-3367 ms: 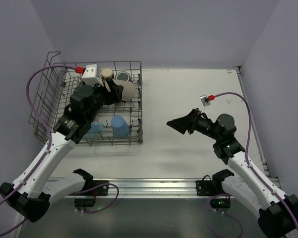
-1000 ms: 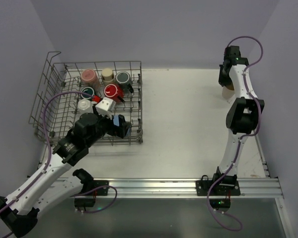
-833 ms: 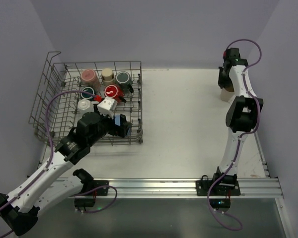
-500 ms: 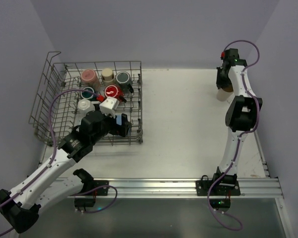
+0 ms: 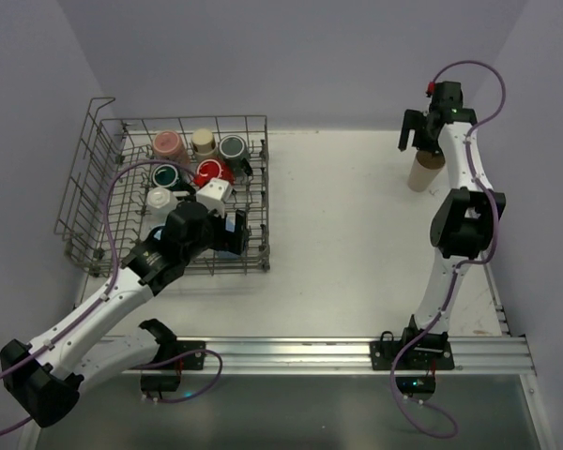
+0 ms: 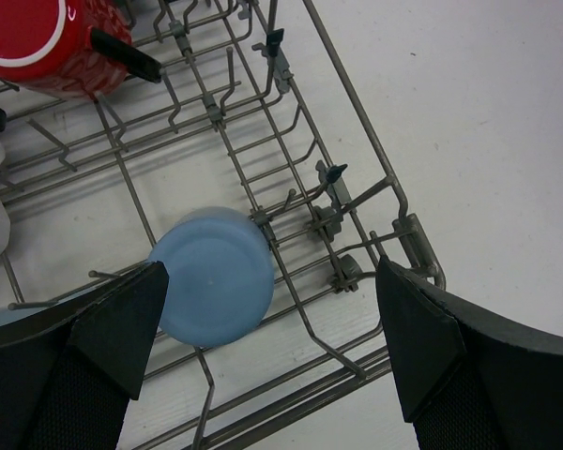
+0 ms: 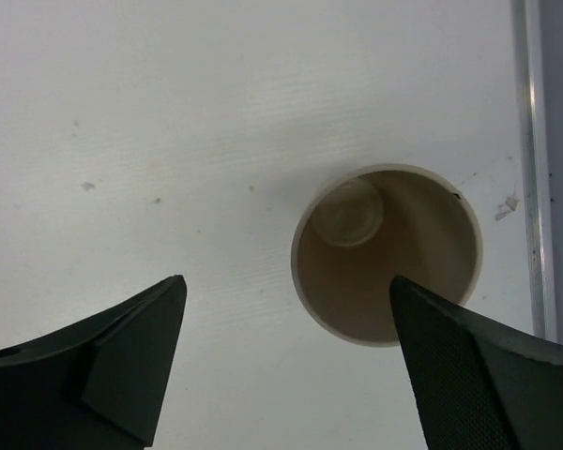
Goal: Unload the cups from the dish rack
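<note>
- Your right hand (image 7: pixel 283 361) has its fingers spread apart, directly above a cream cup (image 7: pixel 387 253), and grips nothing.
- That cup stands upright, mouth up, on the counter (image 5: pixel 357 234) at the far right, well apart from the dish rack (image 5: pixel 84 187).
- Your left hand (image 6: pixel 270 281) is likewise spread wide, over a light blue cup (image 6: pixel 211 277) at the rack's near right corner.
- Other cups, including a red cup (image 5: pixel 209 172) and a pink cup (image 5: pixel 168 143), sit in the rack's far half.
</note>
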Motion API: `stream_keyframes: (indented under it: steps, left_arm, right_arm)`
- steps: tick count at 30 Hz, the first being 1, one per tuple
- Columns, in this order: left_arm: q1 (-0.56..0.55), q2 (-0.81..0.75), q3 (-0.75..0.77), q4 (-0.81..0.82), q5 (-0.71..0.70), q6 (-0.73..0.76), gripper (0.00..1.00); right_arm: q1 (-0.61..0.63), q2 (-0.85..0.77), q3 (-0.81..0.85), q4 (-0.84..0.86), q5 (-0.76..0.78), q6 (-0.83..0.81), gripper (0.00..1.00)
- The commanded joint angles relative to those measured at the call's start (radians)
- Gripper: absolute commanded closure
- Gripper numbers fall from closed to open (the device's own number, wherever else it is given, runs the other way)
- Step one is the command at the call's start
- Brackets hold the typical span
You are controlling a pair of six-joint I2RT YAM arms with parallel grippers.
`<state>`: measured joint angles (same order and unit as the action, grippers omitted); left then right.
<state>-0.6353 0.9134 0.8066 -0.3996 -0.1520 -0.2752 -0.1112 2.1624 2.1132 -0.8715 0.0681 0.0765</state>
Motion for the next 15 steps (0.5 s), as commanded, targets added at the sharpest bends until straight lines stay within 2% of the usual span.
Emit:
stream_keyframes:
  steps: [1, 2, 6, 9, 10, 13, 15]
  left_arm:
    - [0.003, 0.015, 0.077, -0.025, -0.05, -0.021, 0.0]
    - [0.002, 0.019, 0.085, -0.033, -0.063, -0.022, 0.0]
    - [-0.001, 0.056, 0.123, -0.082, -0.106, -0.028, 0.0]
    - [-0.006, 0.081, 0.135, -0.108, -0.162, -0.042, 0.0]
    - [-0.007, 0.087, 0.14, -0.114, -0.172, -0.054, 0.0]
    - [-0.01, 0.097, 0.134, -0.139, -0.228, -0.082, 0.0]
    - [-0.012, 0.104, 0.123, -0.143, -0.254, -0.096, 0.0]
  right_arm:
    - [0.008, -0.185, -0.014, 0.091, -0.044, 0.051, 0.05]
    - [0.011, -0.214, -0.034, 0.106, -0.048, 0.06, 0.01]
    - [0.044, -0.393, -0.209, 0.25, -0.112, 0.121, 0.01]
    - [0.1, -0.571, -0.437, 0.391, -0.14, 0.166, 0.01]
    - [0.117, -0.663, -0.564, 0.432, -0.143, 0.175, 0.01]
    - [0.211, -0.772, -0.767, 0.54, -0.152, 0.204, 0.01]
    - [0.257, -0.86, -0.846, 0.592, -0.165, 0.23, 0.01]
